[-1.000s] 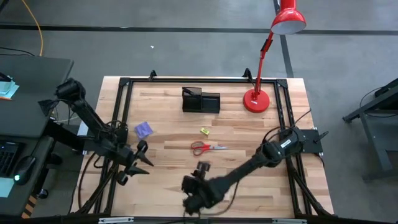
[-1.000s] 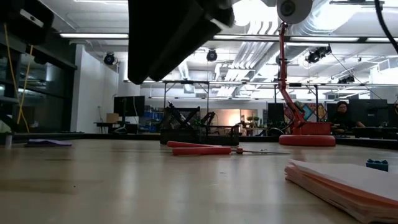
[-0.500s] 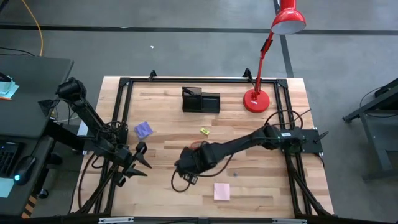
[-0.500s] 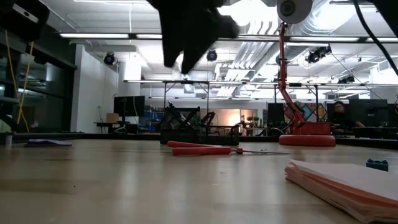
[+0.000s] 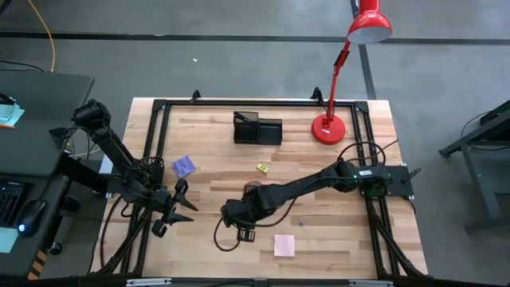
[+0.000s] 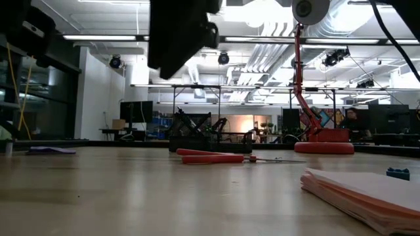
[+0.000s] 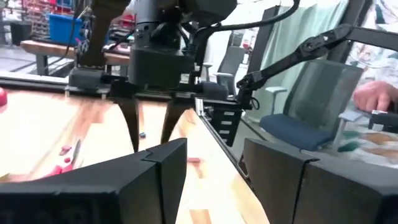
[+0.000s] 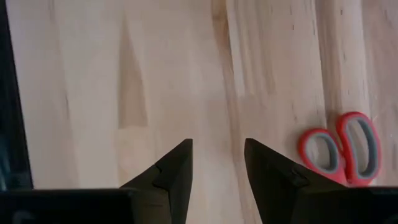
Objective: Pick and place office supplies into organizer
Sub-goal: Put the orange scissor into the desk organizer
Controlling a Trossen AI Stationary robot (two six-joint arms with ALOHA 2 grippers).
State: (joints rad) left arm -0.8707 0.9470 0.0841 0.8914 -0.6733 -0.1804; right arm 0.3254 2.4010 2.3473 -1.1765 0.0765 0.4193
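High view: right gripper (image 5: 237, 217) hangs over mid-table w/ jaws parted and nothing between them; bare wood shows in the gap in its wrist view. Left gripper (image 5: 174, 209) waits at the table's left edge, jaws also apart, empty.

Red-handled scissors (image 8: 345, 149) lie flat on the wood just beside the right gripper, mostly hidden under the arm from above; the wrist view shows only the two handle loops, red w/ grey lining. From table height they read as a low red bar w/ a thin blade pointing toward the lamp (image 5: 328, 127) base.

Handling, as a guess: stiff, fairly light, metal blades likely slick, lying so flat there's little to get under. Best hold prob across the plastic handles or the pivot, jaws straddling from above. Pinching one blade risks them swinging open.

Organizer (image 5: 257, 128), black and boxy, sits at the far side of the table, well apart from the scissors. Pink note pad (image 5: 284, 245) lies near the front edge, purple pad (image 5: 184, 166) toward the left, tiny yellow piece (image 5: 260, 168) between organizer and scissors
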